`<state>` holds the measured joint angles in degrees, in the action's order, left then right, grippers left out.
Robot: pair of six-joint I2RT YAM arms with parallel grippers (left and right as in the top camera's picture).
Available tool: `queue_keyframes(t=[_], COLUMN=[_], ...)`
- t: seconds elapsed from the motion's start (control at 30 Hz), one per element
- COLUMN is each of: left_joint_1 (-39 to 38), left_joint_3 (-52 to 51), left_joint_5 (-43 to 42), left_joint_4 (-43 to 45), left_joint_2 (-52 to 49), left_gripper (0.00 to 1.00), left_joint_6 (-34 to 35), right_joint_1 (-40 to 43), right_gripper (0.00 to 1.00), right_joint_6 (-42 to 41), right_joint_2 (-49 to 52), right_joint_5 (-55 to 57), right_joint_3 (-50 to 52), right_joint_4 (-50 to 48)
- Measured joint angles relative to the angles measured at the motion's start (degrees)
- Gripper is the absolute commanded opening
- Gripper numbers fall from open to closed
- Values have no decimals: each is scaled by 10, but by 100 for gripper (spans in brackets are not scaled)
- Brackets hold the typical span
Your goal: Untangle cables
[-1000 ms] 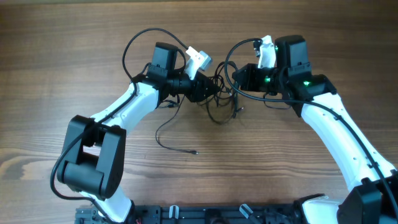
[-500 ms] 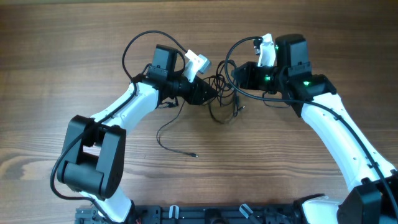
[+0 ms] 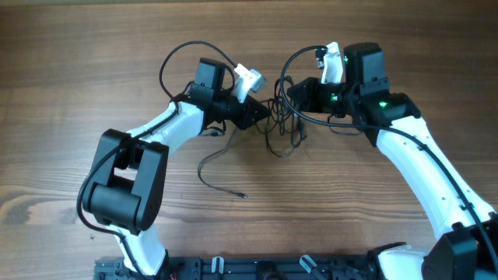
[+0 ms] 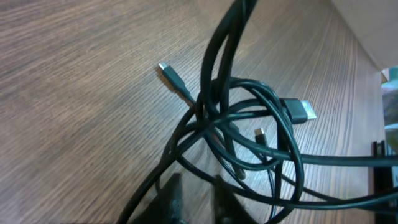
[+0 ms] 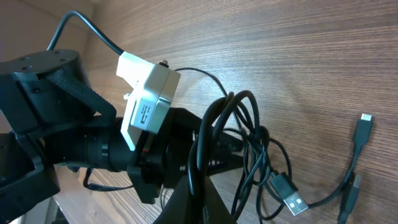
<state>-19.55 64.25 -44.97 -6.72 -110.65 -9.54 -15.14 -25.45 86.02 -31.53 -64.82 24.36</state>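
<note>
Tangled cables (image 3: pixel 282 124) on wooden table (image 3: pixel 78 78), right gripper (image 3: pixel 290 93) clamped on them, left gripper (image 3: pixel 263 117) grip unclear, blurred

Soft, even light falls from above. In the overhead view the wooden table (image 3: pixel 93 70) is bright, free of glare, and sharp to its edges, with only faint shadows close under the arms. In the left wrist view the cables (image 4: pixel 249 118) ahead of the left gripper (image 4: pixel 194 188) are fairly crisp. The strand nearest the lens is blurred, and the fingers are dark and unfocused. Far to the hand's side, a pale strip is washed out. In the right wrist view the right gripper (image 5: pixel 194 186) is a black, blurred wedge. Soft cable shadows lie on the wood beyond it, and one upper corner is dim.
</note>
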Motion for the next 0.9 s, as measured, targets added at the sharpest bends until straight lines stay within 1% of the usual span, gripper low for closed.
queue_keyframes(t=[0.13, 0.17, 0.2, 0.23, 0.27, 0.3, 0.33, 0.4, 0.43, 0.5, 0.53, 0.6, 0.63, 0.7, 0.77, 0.8, 0.83, 0.87, 0.9], left_joint_1=[0, 0, 0, 0, 0, 0, 0, 0, 0, 0, 0, 0, 0, 0, 0, 0, 0, 0, -1], left_joint_3=[0, 0, 0, 0, 0, 0, 0, 0, 0, 0, 0, 0, 0, 0, 0, 0, 0, 0, 0], left_joint_5=[-2, -4, -8, -10, -16, -21, -25, -30, -31, -31, -31, -36, -43, -60, -84, -92, -97, -102, -106], left_joint_4=[32, 38, 44, 45, 47, 46, 46, 46, 46, 47, 49, 57, 61, 76, 88, 89, 89, 89, 89], left_joint_2=[0, 0, 0, 0, 0, 0, 0, 0, 0, 0, 0, 0, 0, 0, 0, 0, 0, 0, 0], left_gripper=[4, 11, 45, 52, 77, 80, 80, 84, 83, 74, 73, 72, 75, 75, 72, 67, 60, 43, 20], left_joint_6=[15, 17, 20, 25, 25, 26, 28, 35, 35, 38, 39, 41, 41, 42, 42, 43, 43, 44, 42], right_joint_1=[0, 0, 0, 0, 0, 0, 0, 0, 0, 0, 0, 0, 0, 0, 0, 0, 0, 0, 0], right_gripper=[5, 5, 5, 4, 5, 5, 5, 5, 5, 5, 4, 5, 5, 5, 5, 5, 5, 5, 5], right_joint_6=[0, 0, 0, 0, 0, 0, 0, 0, 0, 0, 0, 0, 0, -2, -2, -2, -3, -3, -5], right_joint_2=[0, 0, 0, 0, 0, 0, 0, 0, 0, 0, 0, 0, 0, -2, -8, -11, -12, -14, -15], right_joint_5=[0, 0, 0, 0, 0, 0, 0, 0, 0, -3, -6, -15, -20, -25, -28, -30, -31, -34, -36], right_joint_3=[0, 0, 0, 0, 0, 0, 0, 0, 0, 0, 0, 0, 0, 0, 0, 0, 0, 0, 0], right_joint_4=[0, 0, 0, 0, 0, 0, 0, 0, 0, 0, -1, -7, -11, -14, -15, -16, -17, -20, -23])
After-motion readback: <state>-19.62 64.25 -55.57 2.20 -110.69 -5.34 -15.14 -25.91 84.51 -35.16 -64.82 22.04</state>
